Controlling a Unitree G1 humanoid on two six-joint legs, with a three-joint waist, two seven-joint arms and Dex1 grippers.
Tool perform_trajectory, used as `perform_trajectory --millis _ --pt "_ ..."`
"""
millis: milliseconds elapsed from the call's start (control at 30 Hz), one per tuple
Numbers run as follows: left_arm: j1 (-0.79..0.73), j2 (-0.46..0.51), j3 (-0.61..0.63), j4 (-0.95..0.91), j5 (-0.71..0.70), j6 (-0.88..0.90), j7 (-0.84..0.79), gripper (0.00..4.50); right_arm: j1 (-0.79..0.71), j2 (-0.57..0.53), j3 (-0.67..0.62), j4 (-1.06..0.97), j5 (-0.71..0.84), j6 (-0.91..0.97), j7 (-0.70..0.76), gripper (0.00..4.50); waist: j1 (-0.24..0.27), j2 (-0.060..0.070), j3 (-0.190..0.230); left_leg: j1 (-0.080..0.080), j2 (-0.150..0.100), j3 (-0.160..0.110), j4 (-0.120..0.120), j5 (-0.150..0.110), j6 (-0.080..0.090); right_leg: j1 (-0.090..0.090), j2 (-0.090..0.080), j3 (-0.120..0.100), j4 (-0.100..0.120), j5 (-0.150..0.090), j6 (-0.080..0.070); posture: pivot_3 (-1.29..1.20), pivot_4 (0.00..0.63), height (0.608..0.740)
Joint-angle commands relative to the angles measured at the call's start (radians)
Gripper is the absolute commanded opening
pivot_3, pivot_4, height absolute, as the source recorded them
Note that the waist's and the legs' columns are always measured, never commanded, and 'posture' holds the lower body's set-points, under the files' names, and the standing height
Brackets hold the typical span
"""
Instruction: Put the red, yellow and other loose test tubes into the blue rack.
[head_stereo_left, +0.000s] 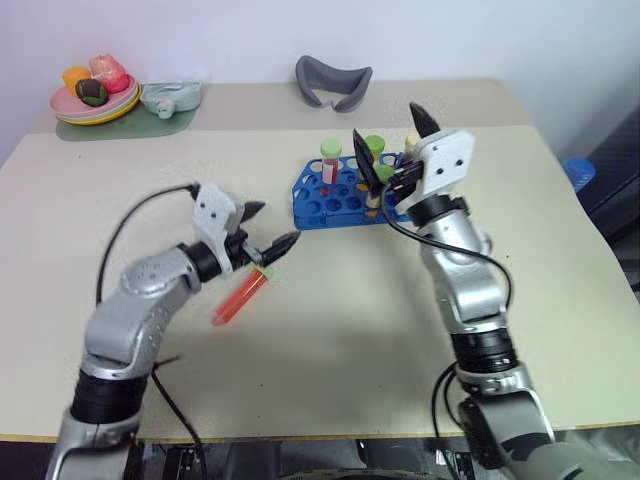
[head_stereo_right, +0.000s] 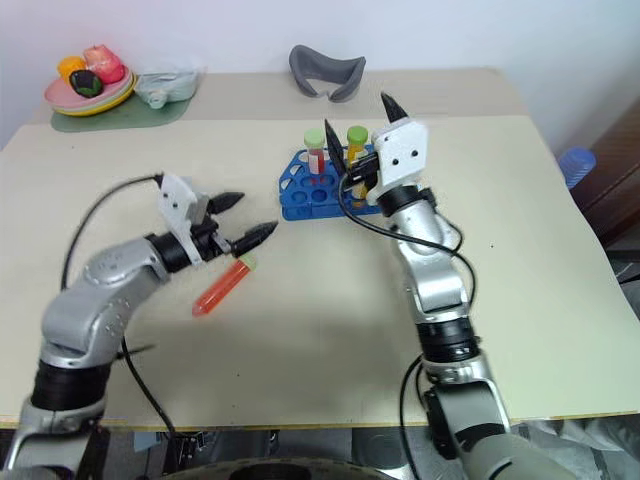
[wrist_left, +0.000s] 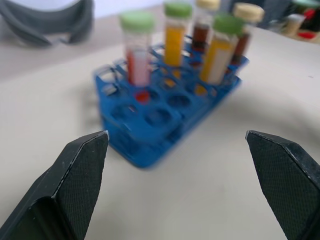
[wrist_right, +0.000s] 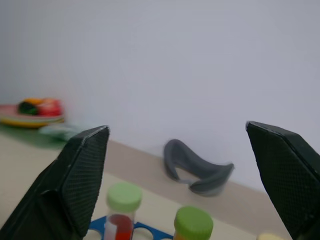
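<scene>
A: What is seen from the head?
B: A red tube (head_stereo_left: 239, 298) is seen lying on the desk (head_stereo_left: 330, 330), just below the left gripper (head_stereo_left: 270, 228), whose fingers are spread and empty. The right gripper (head_stereo_left: 392, 145) is held released above the blue rack (head_stereo_left: 335, 200).

A: And from the wrists?
B: The rack, with five capped tubes (wrist_left: 172, 40) upright, is framed between the left fingers (wrist_left: 75, 172). Two green caps (wrist_right: 123, 196) are seen between the right fingers (wrist_right: 80, 175).

The rack (head_stereo_left: 345, 192) stands on the table (head_stereo_left: 330, 330) at upper centre, several capped tubes (head_stereo_left: 330, 160) upright in it. A loose tube (head_stereo_left: 240, 297) lies left of centre, below the rack. A plate (head_stereo_left: 95, 105) sits upper left, a curved object (head_stereo_left: 332, 82) top centre
</scene>
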Motion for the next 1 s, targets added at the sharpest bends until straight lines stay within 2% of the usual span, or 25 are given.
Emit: perform_trajectory --millis 33,133,233,300,400,667,1000 --pt "-0.065 0.067 -0.011 -0.080 -0.072 0.248 0.027 4.50 0.070 -0.144 -0.016 -0.154 0.133 0.150 0.204 4.46 -0.001 0.000 0.000 0.000 0.000 0.000 0.000 0.000 0.000 0.000 0.000 0.000 0.000 0.000 0.000 0.00 0.150 0.740" --pt "-0.142 0.152 -0.100 -0.097 -0.073 0.451 0.040 4.50 0.169 -0.289 -0.019 -0.258 0.222 0.241 0.354 4.46 -0.004 0.000 0.000 0.000 0.000 0.000 0.000 0.000 0.001 0.000 0.000 0.000 -0.001 0.000 0.000 0.00 0.150 0.740" --pt "-0.270 0.186 -0.201 -0.042 -0.095 0.704 0.059 4.50 0.242 -0.349 -0.023 -0.321 0.274 0.290 0.413 4.46 -0.006 -0.001 0.001 0.001 0.000 0.000 0.000 -0.001 0.001 0.000 0.001 0.001 0.000 0.000 0.000 0.00 0.150 0.740" --pt "-0.334 0.221 -0.281 0.011 -0.103 0.771 0.085 4.50 0.274 -0.374 -0.018 -0.354 0.286 0.313 0.441 4.46 -0.006 -0.001 0.001 0.001 0.000 0.000 0.001 -0.001 0.001 0.001 0.002 0.001 0.001 0.000 0.000 0.00 0.150 0.740" --pt "-0.379 0.269 -0.357 0.036 -0.131 0.777 0.110 4.50 0.297 -0.394 -0.020 -0.387 0.309 0.348 0.460 4.46 -0.007 -0.001 0.001 0.002 0.000 0.000 0.001 -0.001 0.001 0.001 0.002 0.001 0.001 0.000 0.000 0.00 0.150 0.740" --pt "-0.357 0.336 -0.438 0.070 -0.203 0.777 0.135 4.50 0.316 -0.397 -0.005 -0.436 0.320 0.392 0.466 4.46 0.005 -0.001 0.001 0.001 0.000 0.000 0.001 0.000 0.001 0.000 0.001 0.001 0.000 0.000 0.000 0.00 0.150 0.740" --pt "-0.370 0.389 -0.486 0.079 -0.241 0.777 0.156 4.50 0.317 -0.382 0.015 -0.435 0.305 0.384 0.456 4.46 0.009 -0.002 0.001 0.001 0.000 0.000 0.001 0.000 0.001 0.001 0.001 0.001 -0.001 0.000 0.000 0.00 0.150 0.740"
